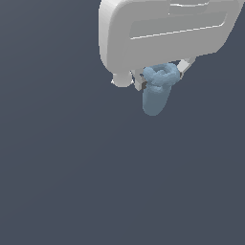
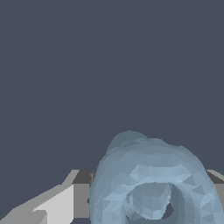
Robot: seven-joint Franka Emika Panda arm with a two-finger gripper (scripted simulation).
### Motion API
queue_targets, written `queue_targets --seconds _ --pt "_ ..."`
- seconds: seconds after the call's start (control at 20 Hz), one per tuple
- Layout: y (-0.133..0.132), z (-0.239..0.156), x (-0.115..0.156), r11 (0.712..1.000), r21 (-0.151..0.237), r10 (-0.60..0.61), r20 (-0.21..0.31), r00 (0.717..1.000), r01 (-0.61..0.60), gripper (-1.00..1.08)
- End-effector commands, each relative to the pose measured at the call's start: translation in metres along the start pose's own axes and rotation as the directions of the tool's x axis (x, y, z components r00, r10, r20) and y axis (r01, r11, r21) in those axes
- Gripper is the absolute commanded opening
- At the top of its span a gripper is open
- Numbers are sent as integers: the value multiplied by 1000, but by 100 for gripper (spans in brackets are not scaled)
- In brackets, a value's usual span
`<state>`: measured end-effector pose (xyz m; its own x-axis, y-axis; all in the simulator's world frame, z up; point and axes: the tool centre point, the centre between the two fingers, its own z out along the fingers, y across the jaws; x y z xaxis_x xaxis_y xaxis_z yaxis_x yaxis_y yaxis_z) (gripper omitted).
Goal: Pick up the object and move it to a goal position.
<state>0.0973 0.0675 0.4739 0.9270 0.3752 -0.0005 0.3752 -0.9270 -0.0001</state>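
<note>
The object (image 1: 156, 93), a pale blue lumpy piece with a rounded cylindrical body and a knobbly ring at its top, sits between the fingers of the claw (image 1: 160, 79), which pinches it at the ring end. Its body hangs below the claw's white housing, over a plain dark grey surface. In the wrist view the object (image 2: 148, 183) fills the space between the two fingers (image 2: 65, 203), its ring opening facing the camera.

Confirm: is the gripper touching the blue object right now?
Touching. In the exterior view the gripper has its fingers pressed against both sides of the blue object, at its ring-like top.
</note>
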Motion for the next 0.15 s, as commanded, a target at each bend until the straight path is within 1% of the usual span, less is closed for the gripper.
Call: queue_targets --seconds 0.0,0.1 --pt "0 0 0 1000 0 0 0 1000 0 -100" --pt "0 0 0 1000 0 0 0 1000 0 -100"
